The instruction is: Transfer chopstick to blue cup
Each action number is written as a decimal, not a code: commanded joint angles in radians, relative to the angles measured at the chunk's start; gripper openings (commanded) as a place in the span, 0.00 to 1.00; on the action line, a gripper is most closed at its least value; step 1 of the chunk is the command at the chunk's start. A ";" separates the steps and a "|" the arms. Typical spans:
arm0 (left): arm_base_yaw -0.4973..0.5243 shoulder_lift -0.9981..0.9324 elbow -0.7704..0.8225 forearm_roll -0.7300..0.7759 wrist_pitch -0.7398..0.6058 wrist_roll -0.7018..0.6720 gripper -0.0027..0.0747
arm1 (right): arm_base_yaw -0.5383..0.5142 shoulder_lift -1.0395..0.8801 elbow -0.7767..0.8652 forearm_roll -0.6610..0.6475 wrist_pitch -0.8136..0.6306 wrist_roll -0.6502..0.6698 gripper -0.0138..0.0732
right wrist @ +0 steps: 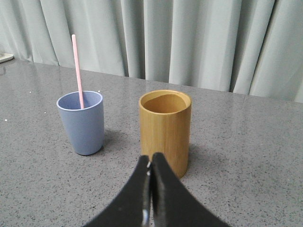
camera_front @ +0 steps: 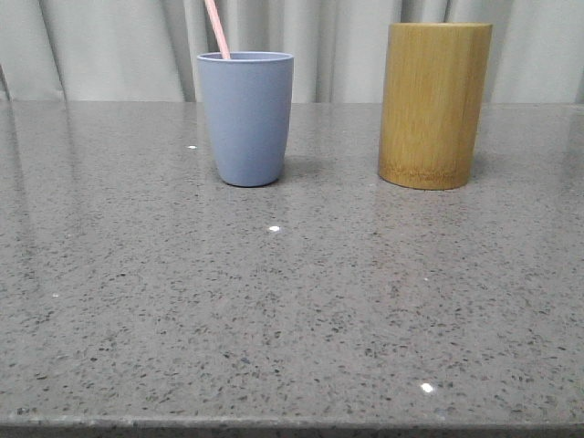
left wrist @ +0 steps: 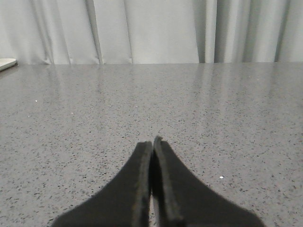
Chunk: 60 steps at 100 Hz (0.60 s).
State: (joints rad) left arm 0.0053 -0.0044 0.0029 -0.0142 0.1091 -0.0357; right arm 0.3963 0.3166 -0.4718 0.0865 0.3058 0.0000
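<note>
Chopstick seated in blue cup; both grippers pressed together, empty

The chopstick (camera_front: pixel 217 29) stands in the blue cup (camera_front: pixel 246 119), leaning toward 11 o'clock; bamboo cylinder (camera_front: pixel 434 105) at the cup's 3 o'clock on the bench (camera_front: pixel 292 310). Left gripper (left wrist: pixel 153 142) and right gripper (right wrist: pixel 150 158) hold nothing

Counted on the table (camera_front: pixel 292 319): one blue cup (camera_front: pixel 246 119), one bamboo cylinder (camera_front: pixel 434 105), one chopstick (camera_front: pixel 217 29). Two grippers noted: left gripper (left wrist: pixel 154 142), right gripper (right wrist: pixel 150 158).

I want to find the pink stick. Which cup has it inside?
The blue cup holds the chopstick, which pokes up above its rim. The taller bamboo cylinder beside it has nothing sticking out.
</note>
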 commanded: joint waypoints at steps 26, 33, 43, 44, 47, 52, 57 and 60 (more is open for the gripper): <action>0.003 -0.036 0.009 -0.010 -0.086 -0.013 0.01 | -0.007 0.007 -0.029 -0.008 -0.080 0.000 0.08; 0.003 -0.036 0.009 -0.010 -0.086 -0.013 0.01 | -0.007 0.007 -0.029 -0.008 -0.080 0.000 0.08; 0.003 -0.036 0.009 -0.010 -0.086 -0.013 0.01 | -0.007 0.007 -0.029 -0.008 -0.080 0.000 0.08; 0.003 -0.036 0.009 -0.010 -0.086 -0.013 0.01 | -0.007 0.007 -0.029 -0.008 -0.080 0.000 0.08; 0.003 -0.036 0.009 -0.010 -0.086 -0.013 0.01 | -0.007 0.007 -0.029 -0.008 -0.080 0.000 0.08; 0.003 -0.036 0.009 -0.010 -0.086 -0.013 0.01 | -0.007 0.007 -0.029 -0.008 -0.080 0.000 0.08; 0.003 -0.036 0.009 -0.010 -0.086 -0.013 0.01 | -0.007 0.007 -0.029 -0.008 -0.080 0.000 0.08; 0.003 -0.036 0.009 -0.010 -0.086 -0.013 0.01 | -0.007 0.007 -0.029 -0.008 -0.080 0.000 0.08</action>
State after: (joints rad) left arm 0.0053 -0.0044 0.0029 -0.0159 0.1072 -0.0373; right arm 0.3963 0.3166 -0.4718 0.0865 0.3058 0.0000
